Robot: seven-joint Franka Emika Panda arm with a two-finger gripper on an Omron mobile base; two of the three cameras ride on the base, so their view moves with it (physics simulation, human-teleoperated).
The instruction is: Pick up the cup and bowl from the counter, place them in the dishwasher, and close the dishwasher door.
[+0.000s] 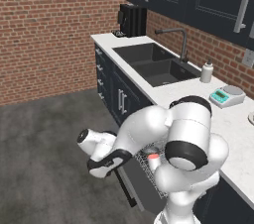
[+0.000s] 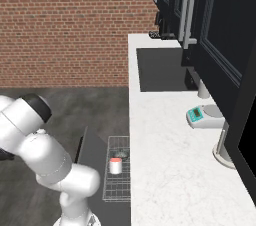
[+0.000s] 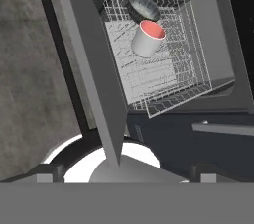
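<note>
White cup (image 3: 147,38) and grey bowl (image 3: 143,8) sit in the rack (image 3: 163,77); our jaws, spread wide and empty, hang above the half-raised door (image 3: 92,69), which must swing upward.

A white robot arm with dark joints rises from its base and folds over on itself, its bulky elbow high and its forearm sloping down and out to the left in the left base view. The wrist sits low, well below the upper arm, ending in a white and black hand. The claw (image 1: 88,164) points downward and away from the body. Its two dark fingertips (image 3: 49,172) stand wide apart, holding nothing
</note>
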